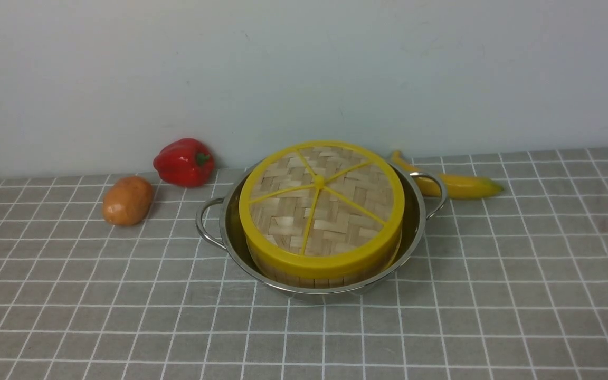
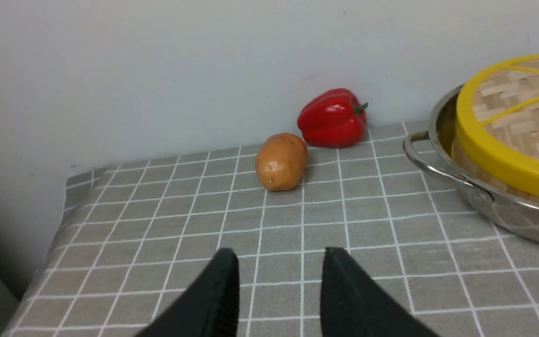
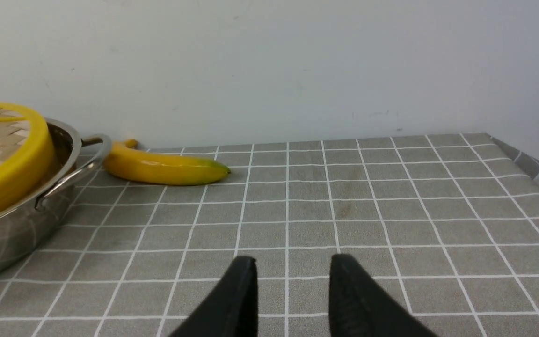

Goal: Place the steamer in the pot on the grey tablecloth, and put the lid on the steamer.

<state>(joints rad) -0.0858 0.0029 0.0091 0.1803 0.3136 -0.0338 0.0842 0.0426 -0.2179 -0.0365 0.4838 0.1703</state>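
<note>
colours and patterns on the cloth

the grey tablecloth [image 1: 520, 295] carries a thin white grid of squares. the pot [image 1: 230, 232] is shiny silver steel, its wall mirroring the grid. the lid [image 1: 322, 198] has a bright yellow rim, five yellow spokes from a yellow centre knob, and a pale tan herringbone weave between them. the steamer [image 1: 314, 279] shows light wooden wall strips beneath. a glossy red pepper [image 1: 183, 161] has a green stem. the potato [image 1: 127, 200] is orange-brown. the banana [image 1: 459, 184] is yellow with a greenish tip. the wall [image 1: 304, 68] is plain off-white. the fingers [image 2: 218, 299] of both grippers are black.
</note>
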